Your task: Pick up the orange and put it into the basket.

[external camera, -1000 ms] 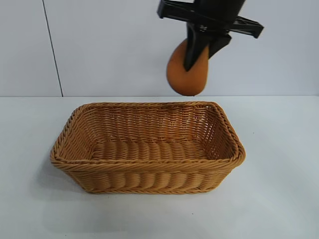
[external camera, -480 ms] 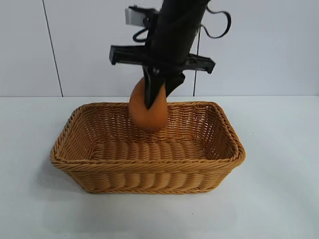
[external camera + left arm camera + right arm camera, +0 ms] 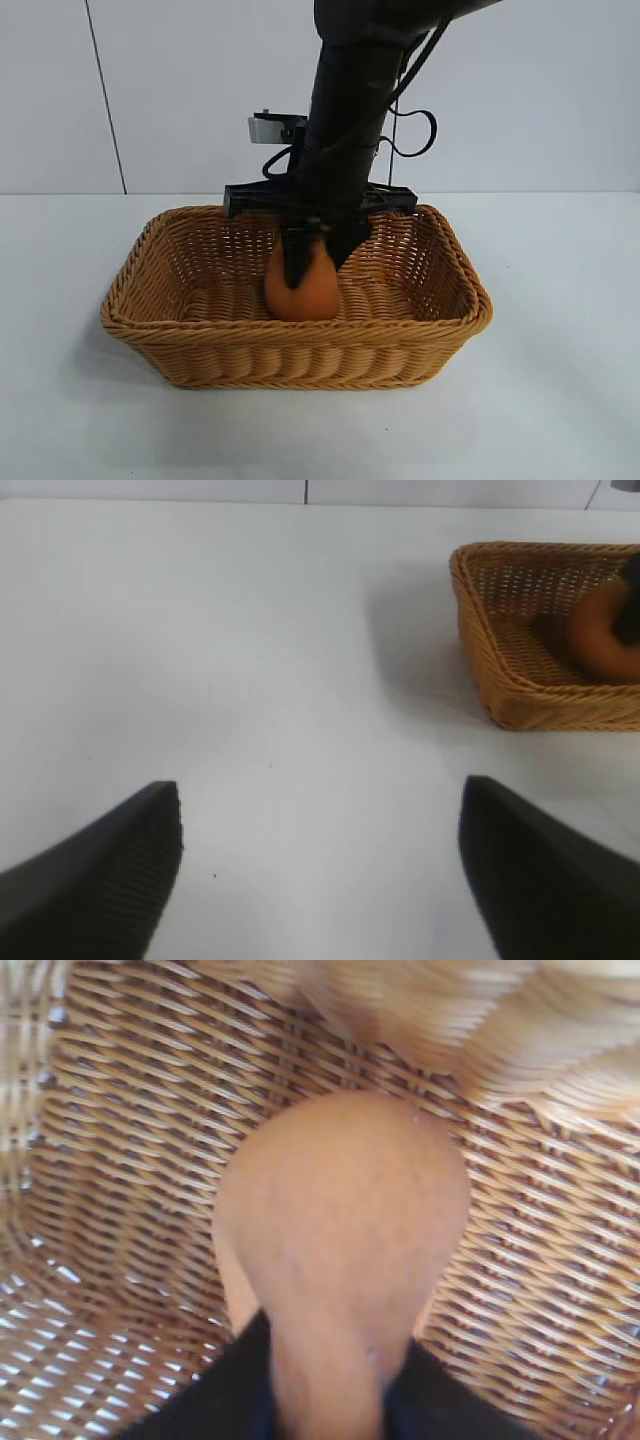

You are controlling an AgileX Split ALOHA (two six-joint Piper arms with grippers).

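Observation:
The tan woven basket point(image 3: 180, 340) stands at the middle of the white table. My right gripper point(image 3: 312, 262) reaches down into it from above and is shut on the dull orange fruit point(image 3: 303, 292), which is squeezed between the black fingers low inside the basket, at or just above its floor. In the right wrist view the orange point(image 3: 340, 1230) bulges past the two fingers, with the basket's weave point(image 3: 120, 1160) close behind. My left gripper point(image 3: 320, 870) is open and empty over bare table, away from the basket point(image 3: 520, 690); the orange point(image 3: 600, 630) shows inside it.
The white table point(image 3: 560, 400) surrounds the basket on all sides. A pale wall point(image 3: 180, 90) rises behind it. The right arm's black body and cables stand over the basket's far rim.
My right gripper has carried the orange from above the basket's far right side leftwards and down, into the basket. The basket has not moved.

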